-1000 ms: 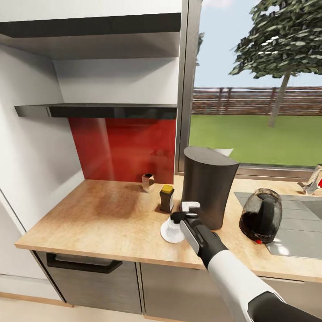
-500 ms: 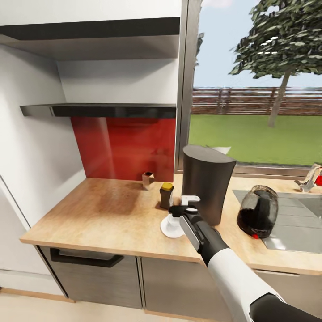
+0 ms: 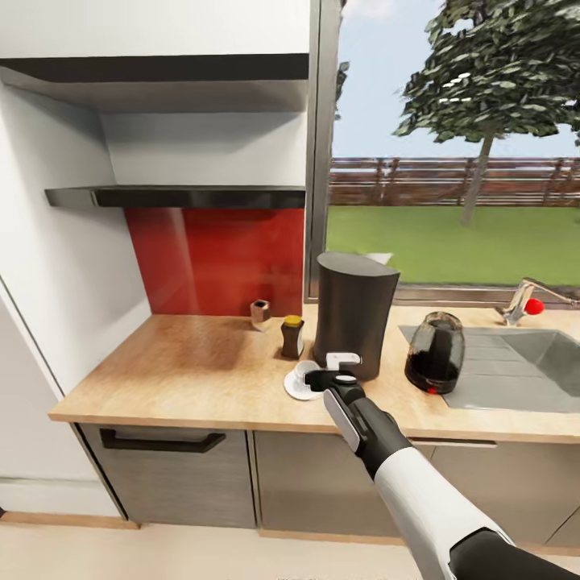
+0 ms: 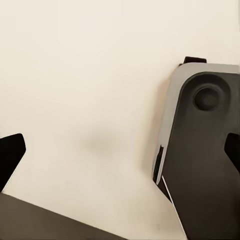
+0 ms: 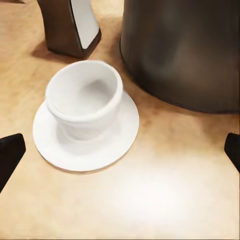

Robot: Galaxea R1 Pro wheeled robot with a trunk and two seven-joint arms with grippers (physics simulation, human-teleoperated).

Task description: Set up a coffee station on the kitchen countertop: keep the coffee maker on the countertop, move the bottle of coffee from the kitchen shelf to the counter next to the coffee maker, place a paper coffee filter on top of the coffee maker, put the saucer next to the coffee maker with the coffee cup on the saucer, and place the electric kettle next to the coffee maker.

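The dark coffee maker [image 3: 354,321] stands on the wooden countertop [image 3: 193,379] by the window; it also shows in the right wrist view [image 5: 185,50]. A pale shape shows just behind its top, and I cannot tell what it is. The coffee bottle [image 3: 292,337] with a yellow cap stands to its left [image 5: 70,25]. In front sits the white saucer [image 3: 296,388] with the white cup [image 5: 85,102] upright on it. My right gripper [image 3: 330,369] hovers open just short of the cup, holding nothing [image 5: 120,152]. The glass electric kettle [image 3: 435,353] stands right of the coffee maker. My left gripper [image 4: 120,152] is open.
A sink [image 3: 532,362] with a tap [image 3: 524,300] lies at the counter's right. A small cup-like object [image 3: 259,312] stands by the red backsplash. A dark shelf [image 3: 177,195] hangs above. In the left wrist view, a grey and black robot part [image 4: 200,150] lies over beige floor.
The whole view has pulled back and shifted, so the camera moved. My right gripper has drawn back from over the saucer to its near right edge. Cup and saucer stay put.
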